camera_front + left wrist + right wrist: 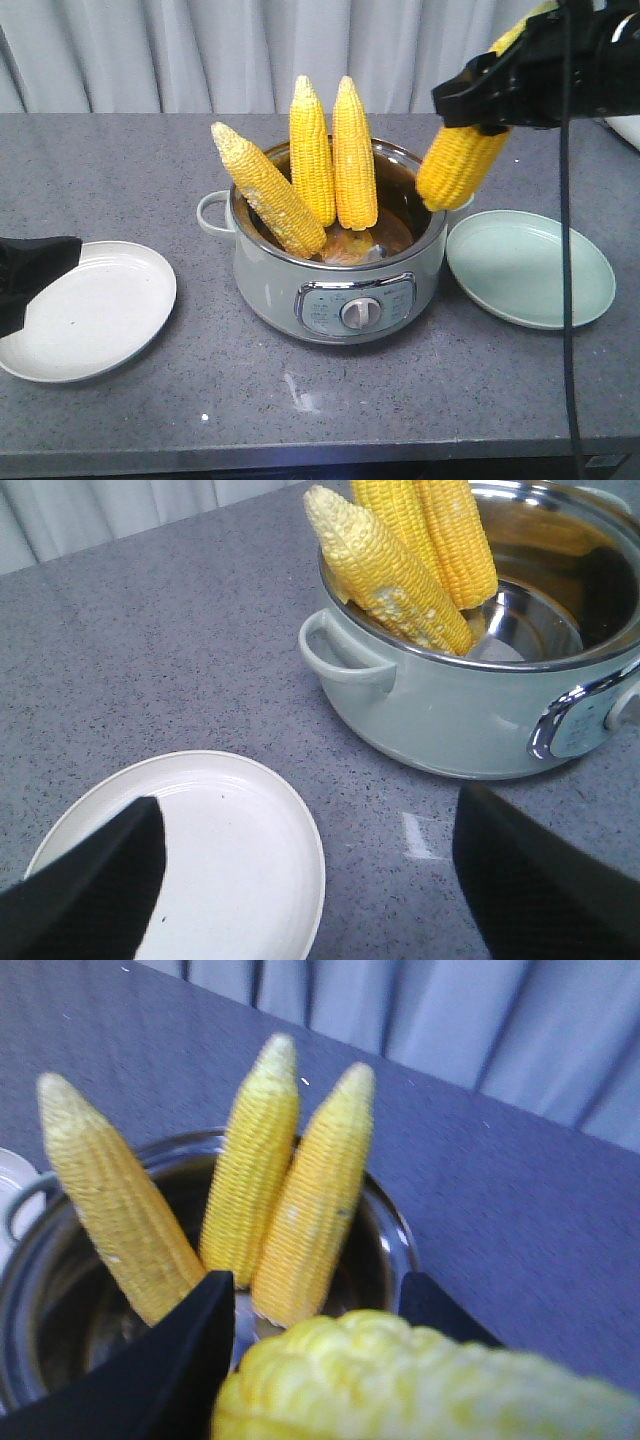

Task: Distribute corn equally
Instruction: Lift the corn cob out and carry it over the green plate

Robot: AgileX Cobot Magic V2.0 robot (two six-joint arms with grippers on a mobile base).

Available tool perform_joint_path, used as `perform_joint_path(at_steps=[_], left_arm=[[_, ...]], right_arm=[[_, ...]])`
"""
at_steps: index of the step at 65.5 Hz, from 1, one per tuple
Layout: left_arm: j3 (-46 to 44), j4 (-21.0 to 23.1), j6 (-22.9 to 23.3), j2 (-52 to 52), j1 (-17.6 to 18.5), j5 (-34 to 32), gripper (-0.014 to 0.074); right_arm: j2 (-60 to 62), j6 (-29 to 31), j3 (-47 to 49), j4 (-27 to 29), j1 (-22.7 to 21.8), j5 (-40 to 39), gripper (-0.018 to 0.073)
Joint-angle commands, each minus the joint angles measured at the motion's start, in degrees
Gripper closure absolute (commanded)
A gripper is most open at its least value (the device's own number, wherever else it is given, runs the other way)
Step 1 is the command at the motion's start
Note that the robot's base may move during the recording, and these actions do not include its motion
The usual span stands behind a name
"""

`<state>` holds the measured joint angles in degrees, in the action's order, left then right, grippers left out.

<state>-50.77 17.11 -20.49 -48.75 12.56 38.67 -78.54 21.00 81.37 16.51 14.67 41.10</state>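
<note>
Right claw (487,100) grips one corn cob (458,165) above the pot's (270,280) right rim. Three more cobs (325,165) lean inside the pot. Left claw (305,880) hangs spread wide over a white plate (100,310) left of the pot.

Bright, even, diffuse indoor light fills all three views. Shadows are soft and faint beneath the electric cooker (335,285), the white plate (90,310) and the green plate (530,265). The cooker's steel liner (540,540) carries mild glare and reflections. The front and left wrist views are sharp. The right wrist view is soft and bluish, with the held corn cob (400,1380) blurred in the foreground.
</note>
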Motion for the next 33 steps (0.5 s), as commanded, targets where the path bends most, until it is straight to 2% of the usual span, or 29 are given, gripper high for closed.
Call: perform_joint_path(at_steps=[1, 9, 24, 33], left_arm=[[-1.73, 1.41, 0.01, 0.07, 0.42, -3.34, 0.0043], [-1.73, 1.41, 0.01, 0.07, 0.42, -3.34, 0.0043], [-1.73, 1.41, 0.01, 0.07, 0.42, -3.34, 0.0043], [-1.73, 1.41, 0.01, 0.07, 0.42, -3.34, 0.0043]], right_arm=[[1.65, -8.93, 5.23, -9.68, -2.34, 5.2, 0.0335], [1.34, -13.05, 8.03, -16.51, -5.73, 12.88, 0.0332], [-0.4, -13.02, 8.27, -16.51, -12.36, 19.31, 0.0324], [-3.21, -12.85, 8.27, -16.89, -13.97, 22.74, 0.0322]])
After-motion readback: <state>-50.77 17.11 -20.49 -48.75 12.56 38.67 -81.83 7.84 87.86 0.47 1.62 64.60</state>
